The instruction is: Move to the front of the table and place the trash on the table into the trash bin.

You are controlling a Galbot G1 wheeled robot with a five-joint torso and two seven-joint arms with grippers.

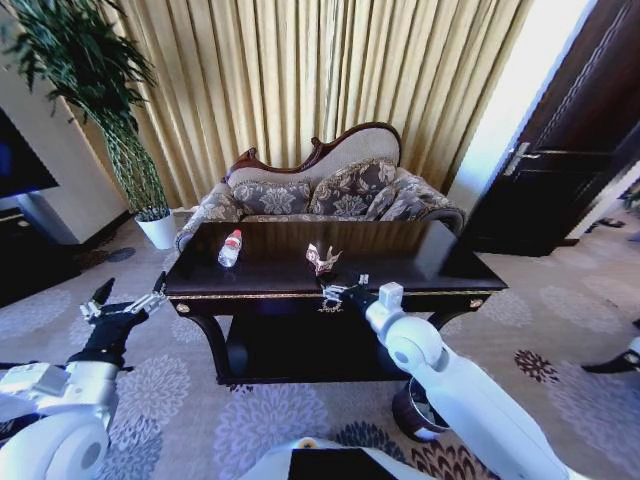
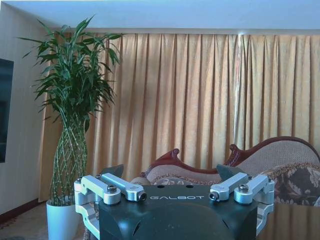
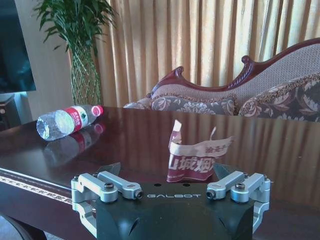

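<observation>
Wrapper (image 1: 322, 258) crumpled, upright on table (image 1: 270, 280) near front edge, middle; right gripper (image 1: 343, 291) at table's front edge just before wrapper, fingers spread wide, nothing held
Bottle (image 1: 230, 248) on its side on table, left of wrapper, well apart
Bin (image 1: 412, 412) on carpet under right arm, in front of table toward its right end; contents hidden
Left gripper (image 1: 122, 302) above carpet left of table, wide open, empty
Sofa (image 1: 320, 195) behind table

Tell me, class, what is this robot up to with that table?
The robot stands at the front of the table. Its right gripper is open at the front edge, facing the crumpled wrapper without touching it. The plastic bottle lies on its side farther left. The left gripper is open, off the table's left end. The trash bin sits on the floor under the right arm.
</observation>
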